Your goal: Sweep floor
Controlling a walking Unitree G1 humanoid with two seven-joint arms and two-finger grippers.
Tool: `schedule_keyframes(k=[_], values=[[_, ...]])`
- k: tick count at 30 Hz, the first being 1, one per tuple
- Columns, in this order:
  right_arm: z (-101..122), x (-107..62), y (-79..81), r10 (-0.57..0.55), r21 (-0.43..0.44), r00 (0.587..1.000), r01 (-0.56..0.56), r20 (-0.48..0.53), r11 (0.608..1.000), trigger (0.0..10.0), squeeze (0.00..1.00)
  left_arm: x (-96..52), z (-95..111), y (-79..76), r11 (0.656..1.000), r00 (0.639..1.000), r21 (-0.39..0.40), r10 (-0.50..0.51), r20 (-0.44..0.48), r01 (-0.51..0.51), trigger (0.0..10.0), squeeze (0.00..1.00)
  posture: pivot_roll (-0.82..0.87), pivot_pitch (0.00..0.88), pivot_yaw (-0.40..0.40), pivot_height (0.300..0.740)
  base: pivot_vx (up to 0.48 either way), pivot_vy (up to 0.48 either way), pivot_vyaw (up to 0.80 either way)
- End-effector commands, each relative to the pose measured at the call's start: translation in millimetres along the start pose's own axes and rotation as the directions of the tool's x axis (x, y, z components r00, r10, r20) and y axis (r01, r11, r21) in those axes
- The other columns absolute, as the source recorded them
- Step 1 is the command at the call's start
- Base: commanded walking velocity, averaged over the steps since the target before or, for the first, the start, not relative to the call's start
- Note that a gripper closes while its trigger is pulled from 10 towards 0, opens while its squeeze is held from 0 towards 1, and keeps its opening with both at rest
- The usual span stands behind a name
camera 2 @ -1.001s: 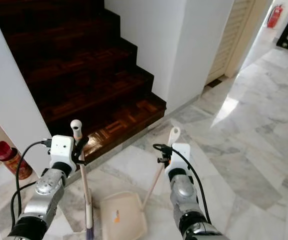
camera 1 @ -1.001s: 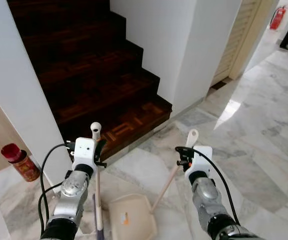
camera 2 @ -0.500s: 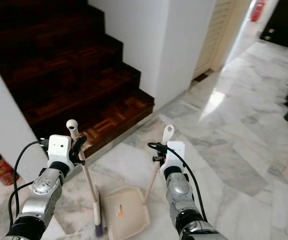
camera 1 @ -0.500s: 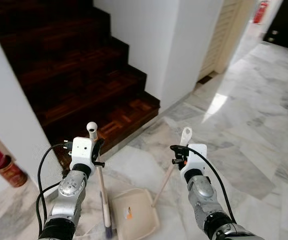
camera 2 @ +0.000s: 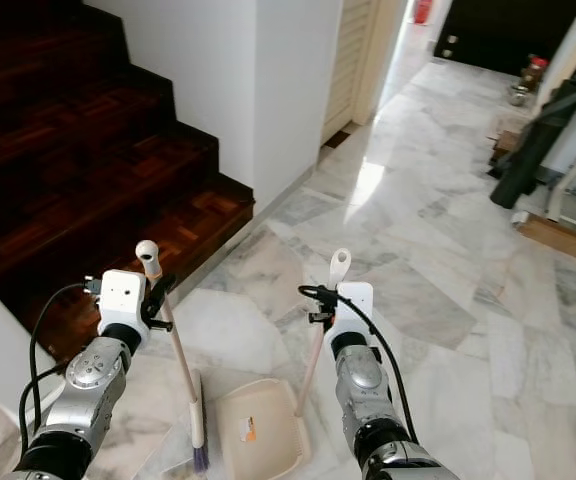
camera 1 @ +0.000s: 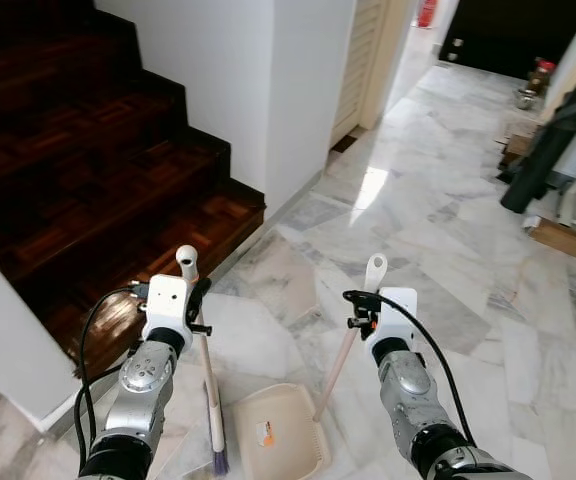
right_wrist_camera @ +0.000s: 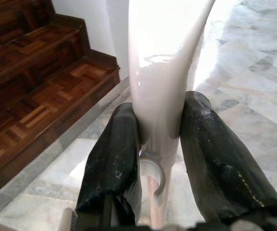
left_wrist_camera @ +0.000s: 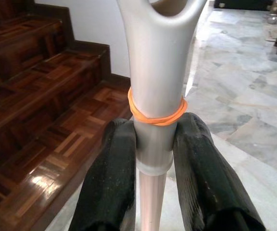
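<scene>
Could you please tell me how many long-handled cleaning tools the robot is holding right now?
2: a broom in the left claw, and a dustpan whose handle is in the right claw.

No legible text; dustpan sticker too small to read.

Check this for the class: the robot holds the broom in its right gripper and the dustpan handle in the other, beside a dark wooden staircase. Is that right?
Not quite. The broom is held in the left gripper, as the left wrist view shows, with an orange band round its handle. The right gripper holds the dustpan handle. The dark wooden staircase beside the robot is correct.
</scene>
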State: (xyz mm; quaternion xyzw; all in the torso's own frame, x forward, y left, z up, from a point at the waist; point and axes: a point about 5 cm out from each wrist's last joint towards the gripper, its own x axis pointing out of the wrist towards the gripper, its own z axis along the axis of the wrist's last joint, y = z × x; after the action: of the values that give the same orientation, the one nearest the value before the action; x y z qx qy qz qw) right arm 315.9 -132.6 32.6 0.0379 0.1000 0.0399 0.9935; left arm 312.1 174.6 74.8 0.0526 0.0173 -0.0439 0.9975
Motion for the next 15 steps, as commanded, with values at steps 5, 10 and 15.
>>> schedule_keyframes(k=[5,10,15], values=[[8.8,4.0,1.2,0.004,-0.005,1.000,-0.004,0.030,1.000,10.0,0.00,3.1,7.6,-0.3,1.000,0.999,0.019,-0.009,0.031,0.009,10.0,0.00,0.05,0.000,-0.051,0.740,0.000,0.000,-0.78],[9.0,4.2,1.5,0.004,-0.004,1.000,-0.004,0.030,1.000,10.0,0.00,3.3,6.9,0.2,1.000,1.000,0.011,-0.001,0.024,0.001,10.0,0.00,0.05,0.000,-0.050,0.740,0.000,0.269,-0.79],[9.0,4.2,1.5,0.003,-0.003,1.000,-0.003,0.030,1.000,10.0,0.00,3.2,8.3,0.2,1.000,0.999,0.022,-0.007,0.037,0.006,10.0,0.00,0.05,0.000,-0.050,0.740,0.000,0.192,-0.78]])
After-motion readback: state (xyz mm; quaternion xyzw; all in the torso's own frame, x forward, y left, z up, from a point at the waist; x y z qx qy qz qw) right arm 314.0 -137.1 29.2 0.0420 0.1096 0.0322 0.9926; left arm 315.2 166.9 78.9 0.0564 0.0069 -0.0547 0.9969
